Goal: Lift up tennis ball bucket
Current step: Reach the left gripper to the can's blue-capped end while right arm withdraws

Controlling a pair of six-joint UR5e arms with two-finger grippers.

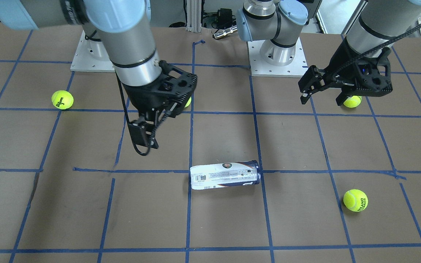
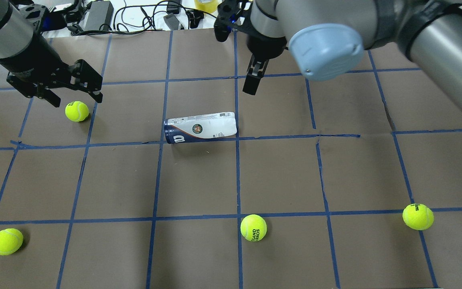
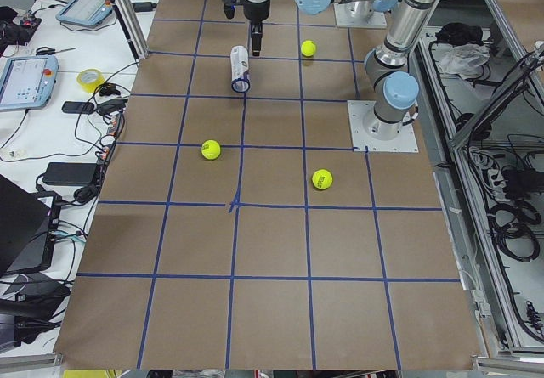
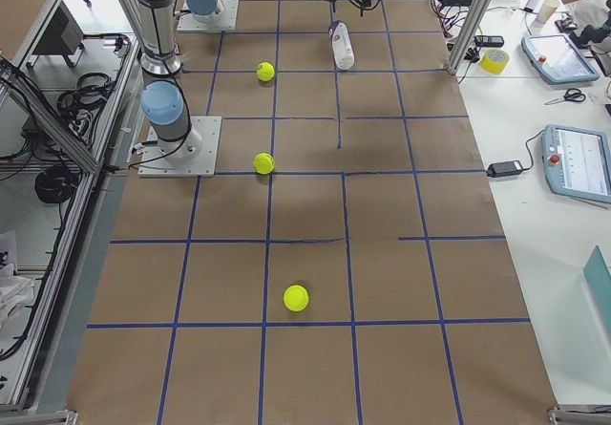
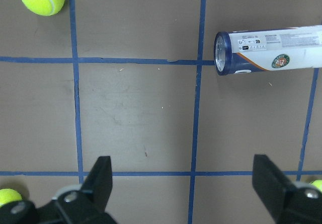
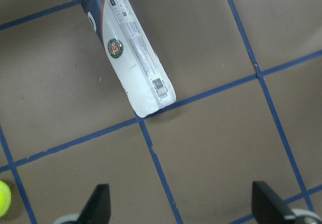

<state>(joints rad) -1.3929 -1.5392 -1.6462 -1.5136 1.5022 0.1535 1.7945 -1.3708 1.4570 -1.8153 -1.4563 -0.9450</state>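
Observation:
The tennis ball bucket [image 2: 201, 127] is a white can with a navy band, lying on its side mid-table on a blue tape line. It also shows in the front view [image 1: 225, 175], the left wrist view [image 5: 269, 50] and the right wrist view [image 6: 128, 48]. My right gripper [image 2: 251, 86] hangs open and empty above the table, just beyond the can's white end; both fingers [image 6: 98, 206] frame bare table. My left gripper [image 2: 76, 98] is open and empty, well to the left of the can's navy end, over bare table.
Loose yellow-green tennis balls lie near the front left [image 2: 7, 241], front middle [image 2: 253, 227] and front right [image 2: 418, 216]. Cables and devices [image 2: 134, 16] line the far table edge. The arm bases [image 1: 276, 54] stand on the robot's side.

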